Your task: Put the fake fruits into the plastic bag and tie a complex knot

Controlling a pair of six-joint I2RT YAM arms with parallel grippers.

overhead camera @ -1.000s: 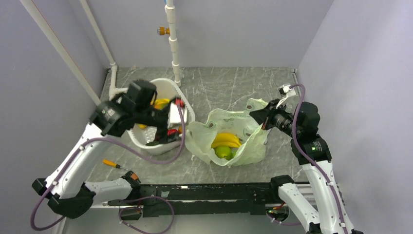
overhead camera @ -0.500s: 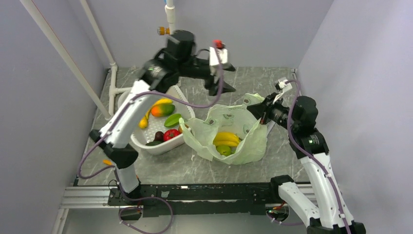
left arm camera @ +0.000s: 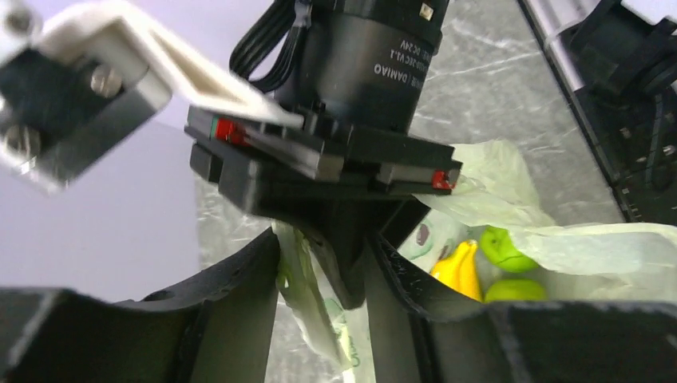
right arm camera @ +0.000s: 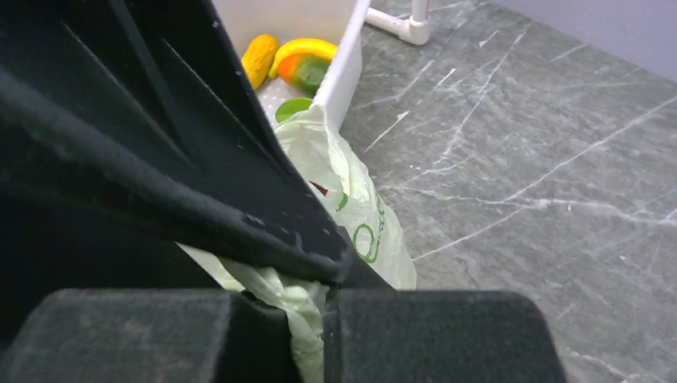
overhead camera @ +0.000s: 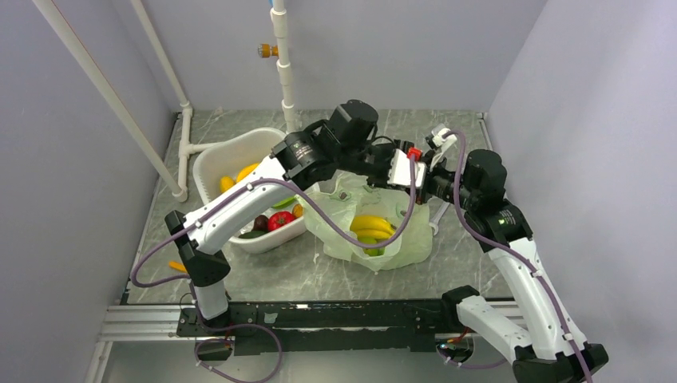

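The plastic bag (overhead camera: 331,223) is thin, pale green and crinkly. It sits open on the surface (overhead camera: 447,136), with its far edge lifted. Inside lie yellow bananas (overhead camera: 372,227) and two round green ones (left arm camera: 503,246). More fake fruits lie in the white basin (overhead camera: 209,155) beside it: a red one (overhead camera: 279,220), a yellow one (overhead camera: 242,171) and a dark one (overhead camera: 260,223), maybe an avocado.

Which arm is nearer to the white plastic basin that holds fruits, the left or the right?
Left. The left arm reaches across the middle of the white plastic basin; the right arm stands beyond the thin pale-green plastic bag, apart from the basin.
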